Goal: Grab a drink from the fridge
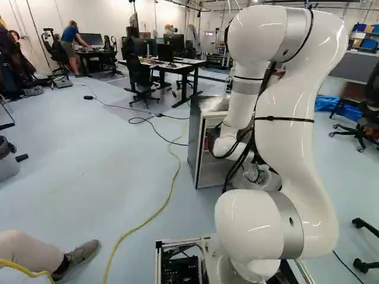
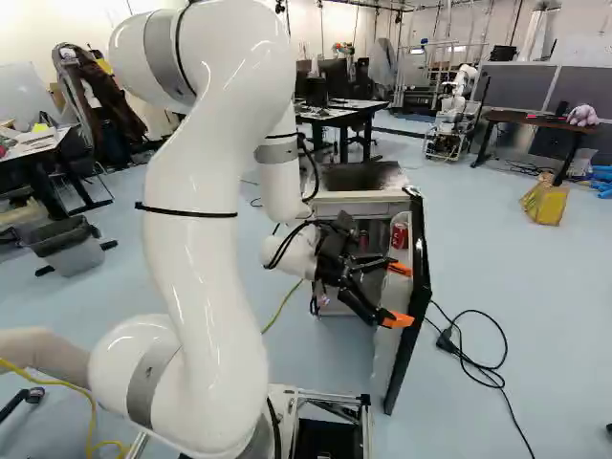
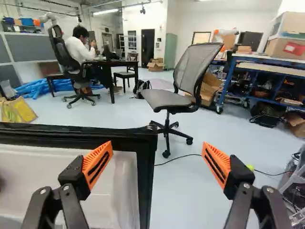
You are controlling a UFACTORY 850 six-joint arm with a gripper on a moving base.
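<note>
In the left base view the arm (image 1: pixel 290 124) reaches down in front of the fridge (image 1: pixel 194 145), probably so that it can work at the open front from close by. Its own bulk hides the door from here. This view does show the fridge's dark side wall, and clear plastic (image 1: pixel 214 105) lying on top.

The right base view shows what the left one covers: the door (image 2: pixel 411 316) stands open, swung out toward the base, and a red can (image 2: pixel 400 235) sits upright by its inner side, near the fridge's opening. Something red (image 2: pixel 362 239) inside may be another drink; I cannot tell. The claw (image 2: pixel 399 295) is at the door, in front of and lower than the can, likely placed there to push or steady the door before going for a drink.

The wrist view gives the claw's state best: it is spread wide and pinches nothing. The door's free edge lies between its fingers, one over the white lining, the other out past the edge. Whether either touches is unclear. I can't make out the can here; a grey chair (image 3: pixel 183 90) stands beyond the door instead. To take the can, the claw would have to turn back toward the fridge without catching the door.
</note>
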